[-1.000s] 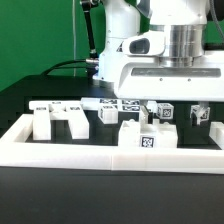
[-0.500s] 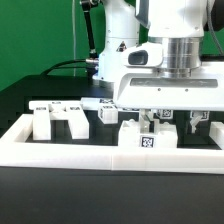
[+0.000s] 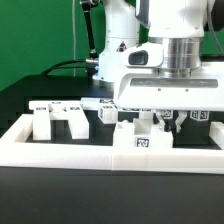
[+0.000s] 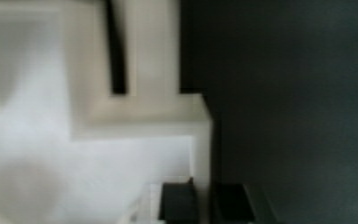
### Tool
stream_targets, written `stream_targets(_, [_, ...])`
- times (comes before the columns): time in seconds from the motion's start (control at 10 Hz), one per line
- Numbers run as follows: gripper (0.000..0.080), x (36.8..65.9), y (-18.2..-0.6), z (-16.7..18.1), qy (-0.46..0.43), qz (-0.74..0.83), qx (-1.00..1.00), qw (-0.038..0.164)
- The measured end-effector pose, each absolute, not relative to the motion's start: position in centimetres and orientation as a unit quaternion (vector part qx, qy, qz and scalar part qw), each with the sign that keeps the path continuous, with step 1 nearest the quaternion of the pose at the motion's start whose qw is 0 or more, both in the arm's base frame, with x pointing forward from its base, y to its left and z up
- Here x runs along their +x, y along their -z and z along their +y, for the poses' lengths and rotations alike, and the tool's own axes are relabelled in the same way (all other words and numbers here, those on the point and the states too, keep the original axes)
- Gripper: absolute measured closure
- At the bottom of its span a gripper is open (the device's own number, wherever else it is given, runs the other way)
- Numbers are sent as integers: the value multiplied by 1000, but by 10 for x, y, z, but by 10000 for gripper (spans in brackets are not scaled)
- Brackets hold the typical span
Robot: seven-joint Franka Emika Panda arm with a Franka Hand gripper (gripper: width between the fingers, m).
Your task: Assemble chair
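Gripper (image 3: 163, 120) low over the table (image 3: 90, 132), fingertips just behind the top of a tagged white block (image 3: 143, 140); clenched nearly shut, and contact is unclear. Wrist view blurred: a white part (image 4: 87, 130) fills one side, dark table beside it. Small tagged pieces (image 3: 108, 112) near the block. Bracket-shaped part (image 3: 55, 118) well apart, toward the exterior view's left. Border rail (image 3: 60, 155) runs along the front.

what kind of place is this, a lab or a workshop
Most likely a robotics lab test bench: a robot arm stands over a black table fenced by a white border rail, the white chair parts carry square marker tags, and a plain green backdrop hangs behind.
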State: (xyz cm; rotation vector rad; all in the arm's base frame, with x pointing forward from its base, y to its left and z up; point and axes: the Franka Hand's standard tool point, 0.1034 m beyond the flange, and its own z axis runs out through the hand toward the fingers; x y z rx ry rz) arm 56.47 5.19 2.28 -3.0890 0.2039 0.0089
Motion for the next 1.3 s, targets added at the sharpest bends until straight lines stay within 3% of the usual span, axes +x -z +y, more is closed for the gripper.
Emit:
stream_targets(0.7, [766, 565, -23, 53, -3, 65, -998, 23])
stream_targets(1.3, [765, 582, -23, 108, 7, 17, -999, 35])
